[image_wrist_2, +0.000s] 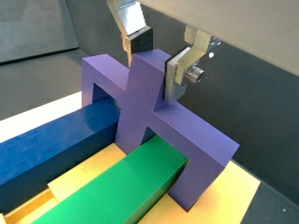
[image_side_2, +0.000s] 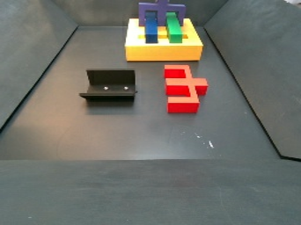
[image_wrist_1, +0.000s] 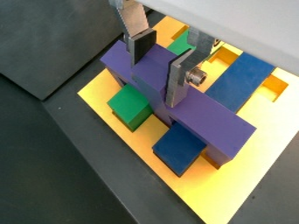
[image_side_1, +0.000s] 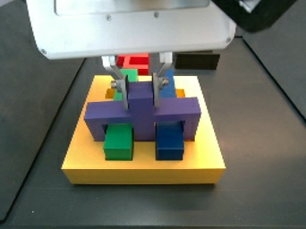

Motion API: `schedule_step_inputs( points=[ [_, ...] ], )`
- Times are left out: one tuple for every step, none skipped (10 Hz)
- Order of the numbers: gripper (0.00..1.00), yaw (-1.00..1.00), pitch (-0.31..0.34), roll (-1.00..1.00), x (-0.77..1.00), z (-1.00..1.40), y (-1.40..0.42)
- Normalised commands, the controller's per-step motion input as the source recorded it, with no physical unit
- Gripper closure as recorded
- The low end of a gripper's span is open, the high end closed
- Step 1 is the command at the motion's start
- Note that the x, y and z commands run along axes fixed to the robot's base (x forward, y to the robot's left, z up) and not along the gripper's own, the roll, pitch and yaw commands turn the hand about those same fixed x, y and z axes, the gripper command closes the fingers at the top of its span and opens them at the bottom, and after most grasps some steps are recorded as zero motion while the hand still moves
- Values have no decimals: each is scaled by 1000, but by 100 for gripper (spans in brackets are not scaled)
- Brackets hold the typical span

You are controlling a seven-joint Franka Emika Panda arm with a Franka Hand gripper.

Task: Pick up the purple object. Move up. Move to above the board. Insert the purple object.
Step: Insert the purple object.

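Gripper (image_wrist_2: 156,54) clamps purple object's (image_wrist_2: 146,109) middle stub (legs straddling green bar (image_wrist_2: 111,188), blue bar (image_wrist_2: 52,149)) on board (image_side_1: 143,165).

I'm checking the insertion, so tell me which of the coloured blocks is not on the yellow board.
The red stepped block. It lies alone on the dark floor in front of the board. The purple object, at the gripper, bridges the green bar and blue bar there.

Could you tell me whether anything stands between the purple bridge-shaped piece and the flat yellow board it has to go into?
Nothing visible does. The gripper holds the purple bridge-shaped piece by its raised middle stub, and the piece already straddles the long green bar and the long blue bar on the flat yellow board.
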Motion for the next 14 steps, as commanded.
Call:
schedule_step_inputs(
  points=[
    [100,17,43,16,166,-394,0],
    [100,0,43,0,226,-380,0],
    [100,0,86,-233,254,-3,0],
    [100,0,84,-320,197,149,34],
    [100,0,50,-414,77,309,103],
    [100,0,43,-437,63,314,97],
    [100,0,20,-423,17,371,71],
    [100,0,0,-377,0,263,103],
    [100,0,-20,-91,0,-6,51],
    [100,0,0,-6,0,-26,0],
    [100,-6,0,-164,0,-126,0],
    [100,-140,234,-289,0,0,0],
    [100,-103,299,-449,-9,0,0],
    [100,-63,284,-500,-63,43,0]
  ],
)
